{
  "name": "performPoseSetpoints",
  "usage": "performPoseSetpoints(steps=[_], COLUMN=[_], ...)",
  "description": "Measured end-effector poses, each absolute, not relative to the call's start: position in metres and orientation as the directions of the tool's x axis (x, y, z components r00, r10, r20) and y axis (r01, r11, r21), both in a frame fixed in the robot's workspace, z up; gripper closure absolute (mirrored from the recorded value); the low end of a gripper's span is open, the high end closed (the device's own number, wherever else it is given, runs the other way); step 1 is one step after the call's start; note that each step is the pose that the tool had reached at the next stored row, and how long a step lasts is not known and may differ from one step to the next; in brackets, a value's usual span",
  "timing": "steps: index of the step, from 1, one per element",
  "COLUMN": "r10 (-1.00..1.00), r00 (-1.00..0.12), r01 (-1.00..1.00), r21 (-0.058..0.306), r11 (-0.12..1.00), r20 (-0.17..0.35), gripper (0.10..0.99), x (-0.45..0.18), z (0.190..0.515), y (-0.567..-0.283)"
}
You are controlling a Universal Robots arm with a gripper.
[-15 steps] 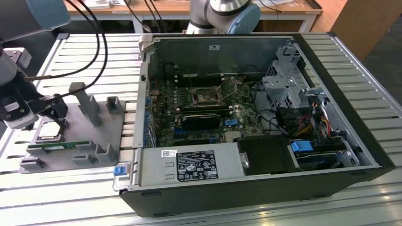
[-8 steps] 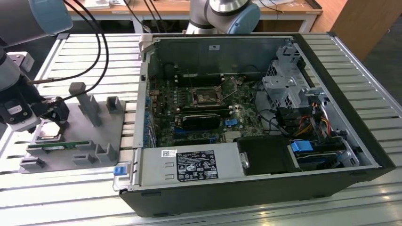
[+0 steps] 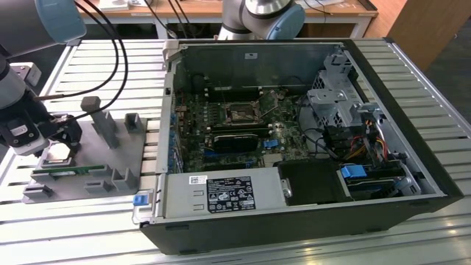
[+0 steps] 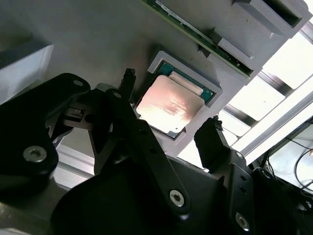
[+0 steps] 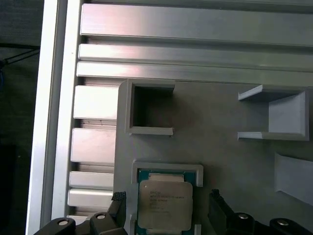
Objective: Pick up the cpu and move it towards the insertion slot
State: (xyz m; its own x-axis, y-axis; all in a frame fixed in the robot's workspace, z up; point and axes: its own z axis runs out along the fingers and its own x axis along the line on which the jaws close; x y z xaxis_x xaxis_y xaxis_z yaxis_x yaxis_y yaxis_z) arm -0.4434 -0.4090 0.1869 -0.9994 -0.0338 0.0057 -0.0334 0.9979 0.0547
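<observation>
While the cpu [image 5: 164, 203] lies flat in its shallow square nest on the grey holder [image 5: 220, 107], no part of the pick can be counted as done. The claw [image 5: 167, 205] is seen spread in both wrist views, with one dark finger [image 5: 120, 210] on each side of the chip. The fingers stand just beside its edges and no pinch is made out. Whether they touch the nest's rim cannot be told.

In the exterior view the claw [image 3: 57, 144] is found low over the holder [image 3: 103, 160], at about eight o'clock in the picture. The cpu [image 3: 57, 162] is directly beneath it, and a green memory stick [image 3: 70, 170] sits just beside the chip, toward five o'clock of it. The holder rests on the slatted table [image 3: 88, 221], and the open case [image 3: 309, 221] lies just beside it at three o'clock.

The slot [image 3: 239, 113] is seen on the board inside the case, a silver frame around a dark square. It is placed toward two o'clock from the cpu and well apart from it.

The work is judged to be at its very start. The claw is set around the chip, but the grip, the lift and the whole carry toward the slot are left undone.
</observation>
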Motion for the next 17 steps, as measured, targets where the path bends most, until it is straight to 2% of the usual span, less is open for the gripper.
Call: performPoseSetpoints(steps=[3,4,13,14,17], r10=[-0.034,-0.034,-0.034,-0.034,-0.034], r00=[-0.999,-0.999,-0.999,-0.999,-0.999], r01=[-0.033,-0.033,-0.033,-0.033,-0.033], r21=[0.055,0.055,0.055,0.055,0.055], r11=[0.998,0.998,0.998,0.998,0.998], r20=[0.006,0.006,0.006,0.006,0.006], gripper=[0.337,0.404,0.42,0.49,0.49], x=[-0.4434,-0.4434,-0.4434,-0.4433,-0.4434], z=[0.1858,0.1854,0.1833,0.1831,0.1827], y=[-0.4091,-0.4091,-0.4091,-0.4091,-0.4091])
